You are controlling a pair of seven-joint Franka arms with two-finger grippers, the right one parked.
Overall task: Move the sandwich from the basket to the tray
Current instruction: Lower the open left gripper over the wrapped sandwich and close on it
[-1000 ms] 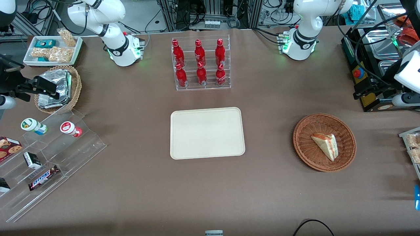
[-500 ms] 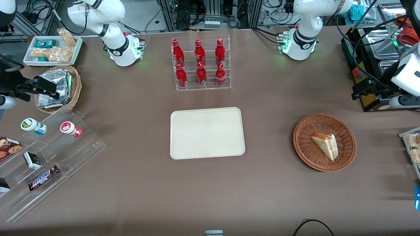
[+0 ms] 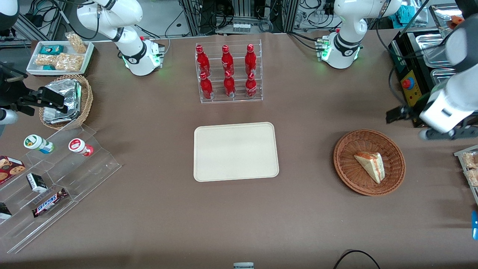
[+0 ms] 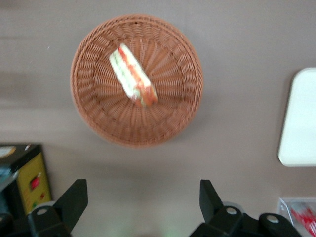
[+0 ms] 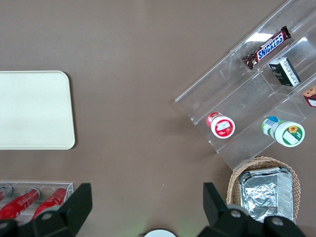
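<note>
The sandwich (image 3: 369, 165) is a pale wedge with red and green filling. It lies in the shallow reddish-brown wicker basket (image 3: 343, 149), toward the working arm's end of the table. The cream tray (image 3: 235, 151) lies flat at the table's middle with nothing on it. My left gripper (image 3: 395, 114) hangs above the table, a little farther from the front camera than the basket. In the left wrist view the gripper (image 4: 143, 197) is open and holds nothing. That view also shows the sandwich (image 4: 132, 75), the basket (image 4: 89, 123) and a corner of the tray (image 4: 298, 118).
A clear rack of red bottles (image 3: 227, 73) stands farther from the front camera than the tray. A black control box with a red button (image 3: 409, 84) sits beside the gripper. A snack tray (image 3: 470, 168) lies at the table edge beside the basket.
My left arm has swung down and toward the basket, nearer to the front camera. The sandwich, basket and tray have not moved.
</note>
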